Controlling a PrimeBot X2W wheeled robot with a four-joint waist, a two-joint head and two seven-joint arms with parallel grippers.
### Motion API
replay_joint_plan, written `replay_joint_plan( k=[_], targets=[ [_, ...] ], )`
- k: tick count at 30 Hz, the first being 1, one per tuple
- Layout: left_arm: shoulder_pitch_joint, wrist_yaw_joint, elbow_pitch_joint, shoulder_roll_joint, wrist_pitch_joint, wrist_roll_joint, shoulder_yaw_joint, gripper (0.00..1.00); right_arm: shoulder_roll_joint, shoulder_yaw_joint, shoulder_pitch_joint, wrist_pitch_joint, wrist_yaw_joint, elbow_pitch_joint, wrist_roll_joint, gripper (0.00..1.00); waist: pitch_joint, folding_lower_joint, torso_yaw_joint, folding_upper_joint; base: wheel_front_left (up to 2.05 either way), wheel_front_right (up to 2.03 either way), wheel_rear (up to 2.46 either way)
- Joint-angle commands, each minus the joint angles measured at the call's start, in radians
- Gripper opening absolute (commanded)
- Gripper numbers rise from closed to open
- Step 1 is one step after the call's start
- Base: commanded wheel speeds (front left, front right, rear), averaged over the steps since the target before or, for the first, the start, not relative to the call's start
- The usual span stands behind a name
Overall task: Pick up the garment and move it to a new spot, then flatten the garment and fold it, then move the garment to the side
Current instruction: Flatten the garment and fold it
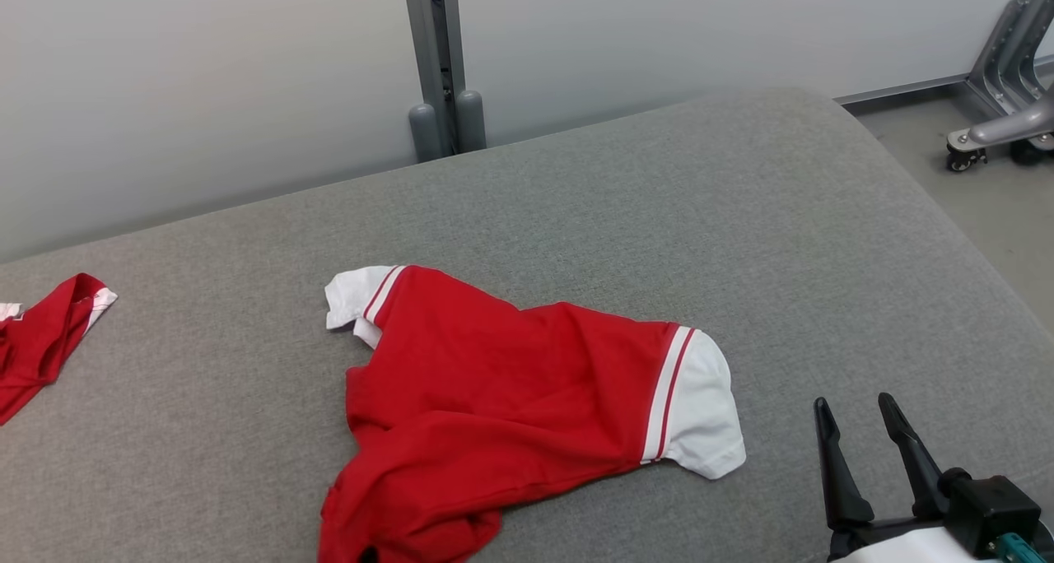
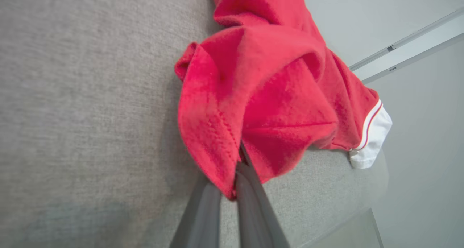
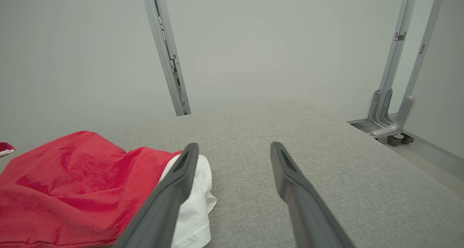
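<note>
Clamping the left gripper [image 2: 233, 179] onto a hem of the red garment [image 1: 494, 390], fingers pinched tight on cloth. Lying all crumpled mid grey cushion [image 1: 741, 217]. Hovering the right gripper [image 1: 852, 402] near the white sleeve [image 1: 700, 407], fingers spread apart.

The red garment [image 1: 494, 398] lies rumpled on the grey cushion [image 1: 741, 217], white sleeves showing; right of it the right gripper [image 1: 852, 400], fingers parted, clear of the fabric; well left of it, a second red cloth [image 1: 41, 341]
</note>
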Motion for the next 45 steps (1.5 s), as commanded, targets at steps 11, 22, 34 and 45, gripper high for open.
replay_joint_plan(
  k=[11,22,34,45],
  targets=[
    [0.005,-0.082,-0.238,0.278,0.04,0.083,0.054,0.0,-0.005,-0.017,0.022,0.0,0.0,-0.005,0.004,1.0,-0.014,0.0,0.055,0.0,0.0,0.0,0.0],
    [0.066,-0.213,-0.417,0.548,0.295,0.219,-0.113,0.0,-0.005,-0.023,0.023,0.0,0.0,0.001,0.012,1.0,-0.003,0.0,0.116,0.0,0.0,0.0,0.0],
    [0.007,-0.193,-0.165,0.383,0.223,0.332,-0.172,1.0,-0.005,-0.023,0.014,0.0,0.0,0.003,0.006,1.0,0.01,0.0,0.135,0.0,0.0,0.0,0.0],
    [0.156,0.033,-0.259,0.355,-0.016,0.292,0.026,1.0,-0.005,-0.102,0.043,0.0,0.0,-0.053,-0.019,1.0,-0.049,0.0,0.117,0.0,0.0,0.0,0.0]
  ],
)
